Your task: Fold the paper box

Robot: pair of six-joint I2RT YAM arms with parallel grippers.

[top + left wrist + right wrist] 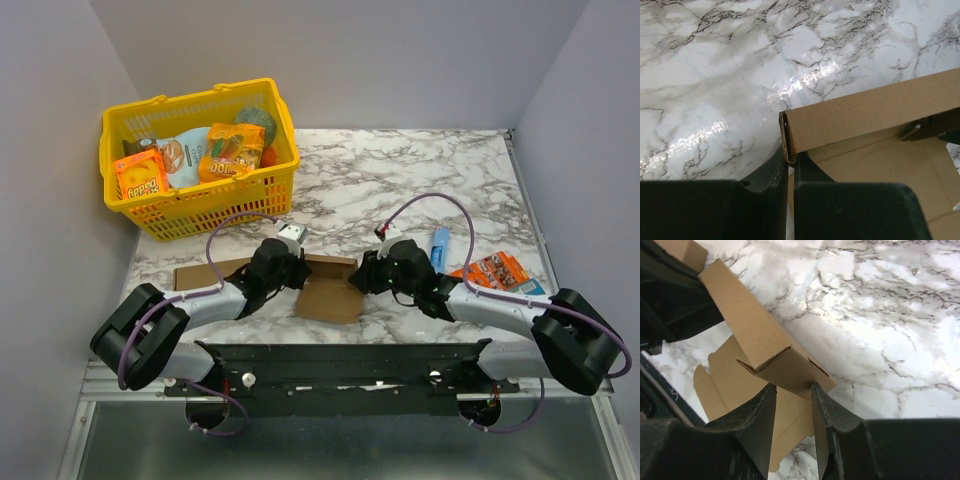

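Brown creased cardboard made up the paper box (330, 297), which lay near the front middle of the white marble-patterned table (420, 170), between the two arms.

1. Done: one long side wall stood raised off the base panel and appeared folded over on itself (the left wrist view showed a doubled edge at its corner).
2. Left gripper (790, 161): fingers clenched tight on that doubled corner.
3. Right gripper (792, 392): fingers partly open at the other end of the same wall, near its slotted tabs.
4. Left to do, judging by these views: the base panel and the remaining flaps lay flat on the table, so the other walls had not been raised or tucked. The task stood at an early-to-middle stage.
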